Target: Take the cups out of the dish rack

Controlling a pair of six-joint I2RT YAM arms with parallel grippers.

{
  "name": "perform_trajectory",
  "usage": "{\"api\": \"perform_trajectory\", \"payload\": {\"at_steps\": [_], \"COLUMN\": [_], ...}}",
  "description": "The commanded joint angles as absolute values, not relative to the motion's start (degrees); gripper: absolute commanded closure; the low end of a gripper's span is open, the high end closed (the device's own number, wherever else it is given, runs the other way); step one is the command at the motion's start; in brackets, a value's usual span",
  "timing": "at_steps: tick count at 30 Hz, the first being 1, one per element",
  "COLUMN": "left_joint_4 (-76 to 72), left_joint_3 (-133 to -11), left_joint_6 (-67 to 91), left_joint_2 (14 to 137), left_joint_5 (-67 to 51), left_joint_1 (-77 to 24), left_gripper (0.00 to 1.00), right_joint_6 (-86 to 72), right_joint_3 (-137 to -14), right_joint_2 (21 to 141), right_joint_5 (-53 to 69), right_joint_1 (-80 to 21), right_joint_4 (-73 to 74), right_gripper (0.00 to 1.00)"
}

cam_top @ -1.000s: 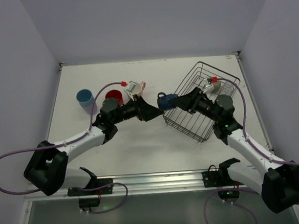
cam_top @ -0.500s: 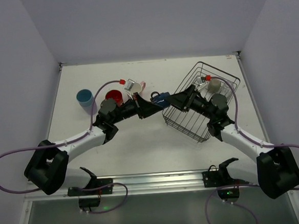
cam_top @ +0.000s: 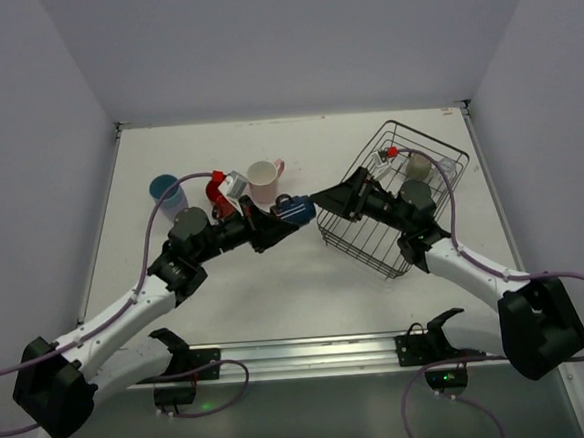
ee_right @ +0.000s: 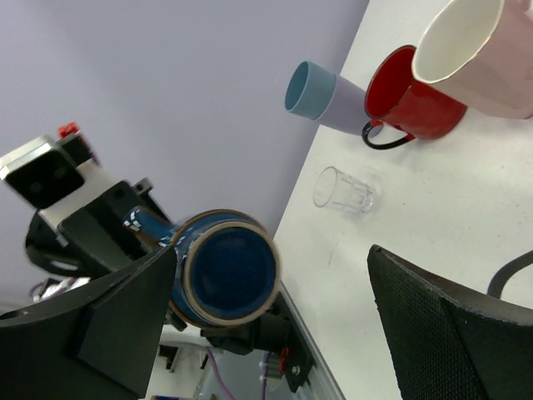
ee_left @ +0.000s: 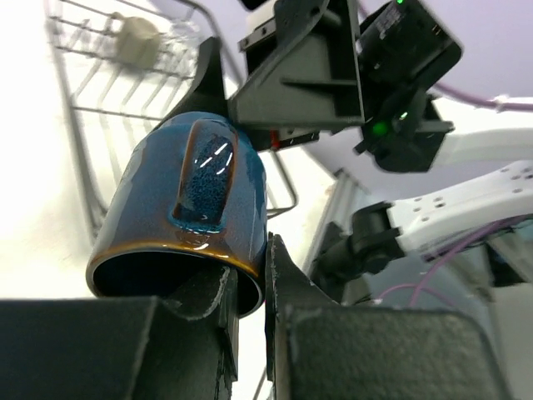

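The left fingers [ee_left: 287,292] pinch the rim of the dark blue mug [ee_left: 187,208] while the right fingers [ee_right: 450,317] stand spread wide just off its base, so it is best drawn straight clear of them before lowering.

You have the dark blue mug [cam_top: 293,210] on its side above the counter [cam_top: 306,278], its rim pinched by the left end effector [cam_top: 275,221], just left of the dish rack [cam_top: 374,248]. The black wire rack sits askew at the right with an olive-grey cup [cam_top: 419,165] inside. The pale pink mug [cam_top: 262,181], red cup [cam_top: 217,189] and light blue cup [cam_top: 167,191] stand mouth-up in a row at the left
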State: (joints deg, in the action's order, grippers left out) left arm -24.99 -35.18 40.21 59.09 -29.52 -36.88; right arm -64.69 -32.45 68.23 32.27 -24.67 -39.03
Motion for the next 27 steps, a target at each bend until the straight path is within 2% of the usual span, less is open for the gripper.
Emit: {"api": "perform_trajectory", "payload": {"at_steps": [1,6,9,13,18,27], "left_joint_4": [-7.17,23.92,33.28,35.85,36.91,36.83], "left_joint_3": [-39.98,-49.63,-52.46,-53.78,-56.24,-55.73], "left_joint_6": [27.97,19.97,17.59,15.38,12.92,10.9], "left_joint_2": [52.48,55.45,61.16,68.0,75.66,84.55], "left_joint_5": [-21.03,-4.78,5.94,9.92,11.6,13.97], "left_joint_1": [-37.09,-37.0,-36.91,-36.39,-35.95,-34.02], "left_gripper": [1.0,1.0,1.0,1.0,1.0,1.0], "right_joint_6": [-60.91,-55.47,-49.76,-44.48,-40.87,-39.29], "right_joint_3": [-35.07,-35.94,-37.7,-38.41,-37.8,-37.61], "right_joint_2": [69.17,65.93,61.62,55.82,51.69,51.42], "right_joint_5": [28.83,25.07,20.84,13.99,11.16,10.73], "right_joint_1": [-24.08,-23.82,-23.73,-23.73,-23.73,-23.73], "right_joint_4": [-36.04,-28.86,-19.99,-13.28,-9.76,-8.27], "right_gripper": [0.01,0.01,0.01,0.01,0.01,0.01]}}
